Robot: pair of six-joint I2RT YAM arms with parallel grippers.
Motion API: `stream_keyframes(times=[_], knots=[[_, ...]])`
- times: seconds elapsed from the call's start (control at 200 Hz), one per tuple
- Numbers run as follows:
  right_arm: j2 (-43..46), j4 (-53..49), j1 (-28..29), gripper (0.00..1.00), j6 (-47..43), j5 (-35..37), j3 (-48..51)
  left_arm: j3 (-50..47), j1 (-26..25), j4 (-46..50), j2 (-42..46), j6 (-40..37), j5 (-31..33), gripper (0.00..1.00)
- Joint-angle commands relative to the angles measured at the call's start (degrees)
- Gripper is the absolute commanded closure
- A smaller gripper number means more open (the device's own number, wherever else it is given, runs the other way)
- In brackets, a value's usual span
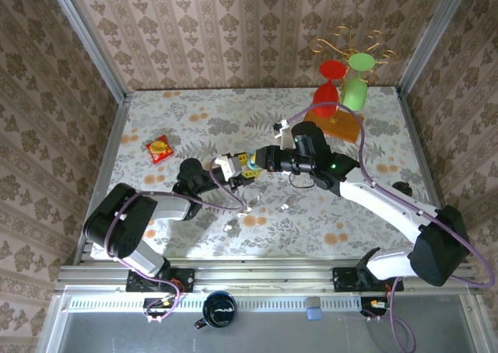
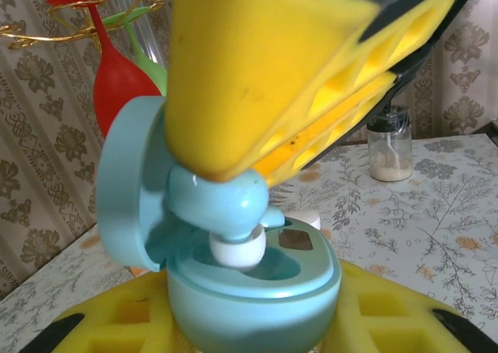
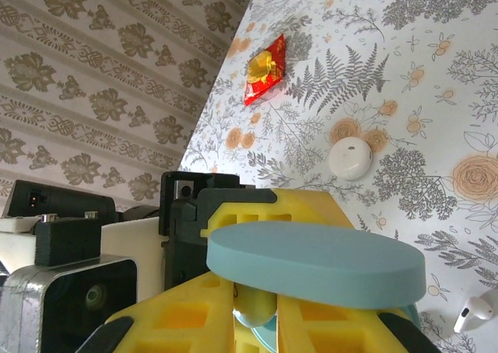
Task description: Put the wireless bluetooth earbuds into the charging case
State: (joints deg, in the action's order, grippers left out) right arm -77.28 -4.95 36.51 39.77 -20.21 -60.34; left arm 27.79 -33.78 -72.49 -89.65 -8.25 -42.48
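Blue is the case [image 2: 257, 287], and its lid [image 2: 128, 190] is tipped open. The left gripper [image 2: 253, 333] squeezes the case from both sides and holds it up over the middle of the table [image 1: 179, 112]. The right gripper [image 3: 253, 322] pinches a bud [image 2: 226, 209], blue with a white tip, right at a hole in the case.

I think the bud is going in now. To do it well, point the white tip into the hole, push slow and straight, and hold the case steady. Let go only when the bud sits flat.

The left arm lies low from the near left corner. The right arm stretches long from the near right corner. The two grippers meet nose to nose. A white bud [image 3: 475, 312] lies on the table, apart.
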Motion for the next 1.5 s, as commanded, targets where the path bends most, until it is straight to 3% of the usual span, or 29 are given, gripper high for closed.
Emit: stream_keyframes(times=[0.0, 0.555, 0.785, 0.97, 1.2, 1.495], knots=[[-1.0, 2.2, -0.3, 0.81, 1.3, -0.9, 0.8, 1.6, -0.4, -1.7, 0.1, -0.2, -1.2, 0.66], [-1.6, 1.2, -0.3, 0.79, 2.3, -1.2, 2.1, 3.0, -0.4, -1.7, -1.1, 0.8, 2.1, 0.66], [0.2, 0.8, -0.5, 0.56, 0.6, 1.3, 2.0, 2.5, -0.4, -1.7, -0.8, 0.6, 1.8, 0.65], [3.4, 3.2, -0.6, 0.44, -2.1, 0.6, 3.7, 1.8, 0.0, -1.8, -1.1, 0.3, 1.9, 0.65], [7.1, 1.7, -0.6, 0.42, -9.2, 0.4, 1.1, 0.2, 1.2, -1.7, -0.6, -0.9, 0.5, 0.66], [0.7, -6.0, -2.1, 0.41, -13.4, 1.9, -8.7, -1.2, 2.3, -1.7, 1.3, 0.0, -1.9, 0.65]])
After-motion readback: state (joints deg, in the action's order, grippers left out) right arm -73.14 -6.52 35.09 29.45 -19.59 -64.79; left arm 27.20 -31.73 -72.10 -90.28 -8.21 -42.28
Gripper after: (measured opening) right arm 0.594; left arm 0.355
